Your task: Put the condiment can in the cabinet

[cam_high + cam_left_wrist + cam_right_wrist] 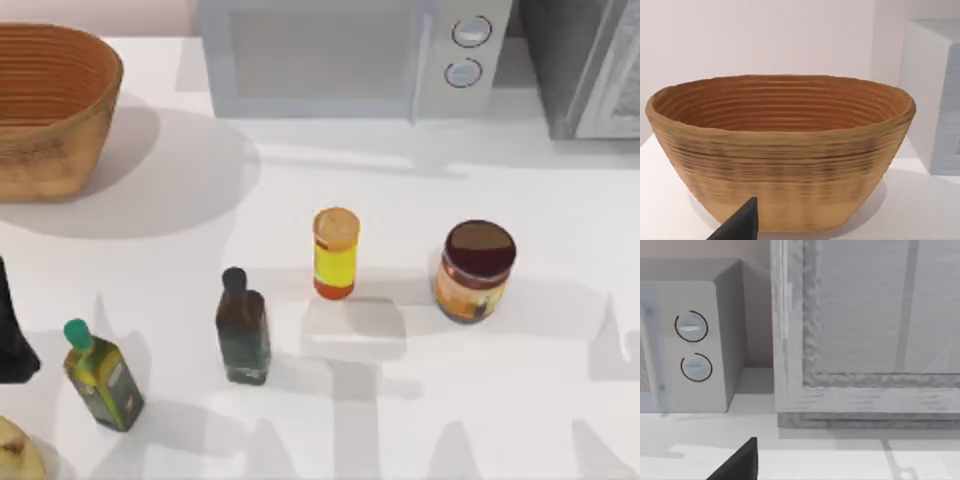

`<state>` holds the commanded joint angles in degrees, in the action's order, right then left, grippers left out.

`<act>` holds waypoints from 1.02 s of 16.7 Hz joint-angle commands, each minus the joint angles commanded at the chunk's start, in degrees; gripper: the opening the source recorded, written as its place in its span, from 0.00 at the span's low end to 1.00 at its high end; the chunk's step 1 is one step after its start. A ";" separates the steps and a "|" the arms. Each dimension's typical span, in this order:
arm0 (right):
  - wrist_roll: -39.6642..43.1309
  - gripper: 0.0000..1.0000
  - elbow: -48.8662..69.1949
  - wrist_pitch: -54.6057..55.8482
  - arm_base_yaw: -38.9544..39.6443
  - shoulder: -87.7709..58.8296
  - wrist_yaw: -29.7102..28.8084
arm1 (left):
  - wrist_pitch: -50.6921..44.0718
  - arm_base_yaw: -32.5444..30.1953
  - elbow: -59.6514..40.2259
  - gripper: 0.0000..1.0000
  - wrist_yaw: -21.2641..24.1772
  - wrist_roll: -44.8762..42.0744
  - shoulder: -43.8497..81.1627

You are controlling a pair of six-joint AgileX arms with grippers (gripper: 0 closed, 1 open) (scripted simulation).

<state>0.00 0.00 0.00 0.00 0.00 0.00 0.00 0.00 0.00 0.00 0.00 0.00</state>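
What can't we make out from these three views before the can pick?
- Cabinet: top view's right edge cuts it off; interior hidden behind the closed door panel.
- Left gripper: cut by top view's left edge; its wrist view catches one dark finger tip.
- Condiment can: label text too small.

left arm (pixel 12 335): black, matte, tapering wedge at the top view's left edge | left gripper finger (pixel 740 224): black, flat-faced, pointed tip, plain surface | right gripper finger (pixel 738 462): black, same angular wedge shape, sharp upper corner | screws, cables, markings: too little shows to tell
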 joint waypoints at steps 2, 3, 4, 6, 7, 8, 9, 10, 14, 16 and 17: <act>0.00 1.00 0.00 0.00 0.00 0.00 0.00 | 0.00 0.00 0.00 1.00 0.00 0.00 0.00; 0.03 1.00 0.24 0.36 0.05 -0.26 0.21 | 0.00 0.00 0.00 1.00 0.00 0.00 0.00; 0.06 1.00 0.74 1.04 0.11 -0.85 0.69 | 0.00 0.00 0.00 1.00 0.00 0.00 0.00; 0.10 1.00 2.53 3.27 0.21 -3.38 2.69 | 0.00 0.00 0.00 1.00 0.00 0.00 0.00; 0.07 1.00 3.84 4.74 0.18 -5.49 4.27 | 0.00 0.00 0.00 1.00 0.00 0.00 0.00; 0.03 1.00 5.39 6.37 0.12 -8.04 6.06 | 0.00 0.00 0.00 1.00 0.00 0.00 0.00; 0.00 1.00 7.16 8.14 0.02 -11.02 8.01 | 0.00 0.00 0.00 1.00 0.00 0.00 0.00; -0.03 1.00 9.15 10.05 -0.09 -14.41 10.09 | 0.00 0.00 0.00 1.00 0.00 0.00 0.00; 0.10 1.00 17.89 19.18 -0.72 -33.07 20.04 | 0.00 0.00 0.00 1.00 0.00 0.00 0.00; 0.16 1.00 22.07 24.19 -1.33 -45.27 26.02 | 0.00 0.00 0.00 1.00 0.00 0.00 0.00; 0.17 1.00 24.13 26.60 -1.66 -51.85 29.19 | 0.00 0.00 0.00 1.00 0.00 0.00 0.00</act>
<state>0.17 24.13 26.60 -1.66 -51.85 29.19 0.00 0.00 0.00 0.00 0.00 0.00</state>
